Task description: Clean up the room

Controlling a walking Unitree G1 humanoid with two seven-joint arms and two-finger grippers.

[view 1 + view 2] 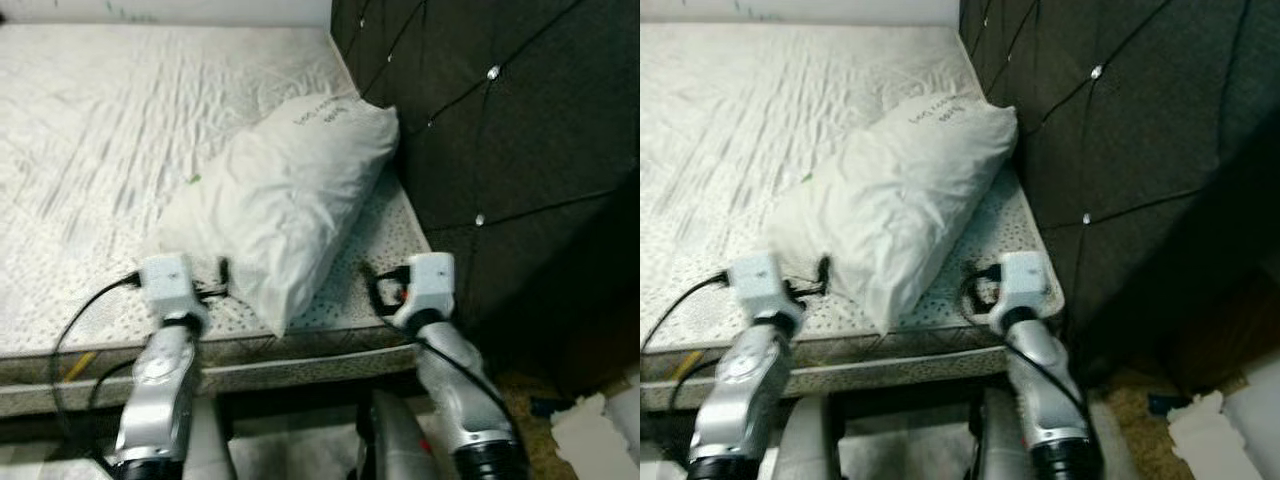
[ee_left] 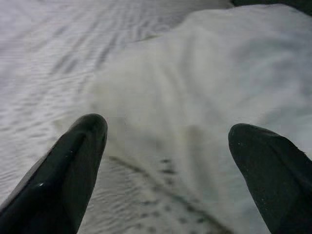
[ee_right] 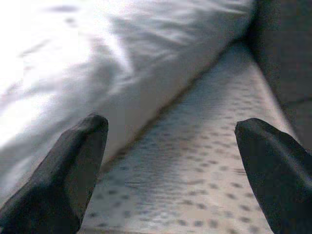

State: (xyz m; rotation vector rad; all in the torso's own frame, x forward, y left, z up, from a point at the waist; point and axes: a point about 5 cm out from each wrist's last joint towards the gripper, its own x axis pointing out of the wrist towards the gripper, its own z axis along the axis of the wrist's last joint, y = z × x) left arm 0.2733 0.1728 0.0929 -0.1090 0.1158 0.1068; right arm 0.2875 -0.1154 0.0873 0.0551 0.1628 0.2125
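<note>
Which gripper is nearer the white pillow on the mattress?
Left, narrowly. The left gripper is open just off the pillow at its near left corner. The right gripper, also open, is over bare mattress on the pillow's right, toward the dark headboard.

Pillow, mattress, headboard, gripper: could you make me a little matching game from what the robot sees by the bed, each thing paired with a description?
Things:
1. pillow
2. mattress
3. headboard
4. left gripper

Descriptions:
a. dark, quilted, with small shiny studs
b. open, pointing at the pillow's near end
c. white, lying slantwise on the bed, far end against the headboard
d. pale, speckled surface, no sheet on it

Pairs: 1-c, 2-d, 3-a, 4-b
</note>
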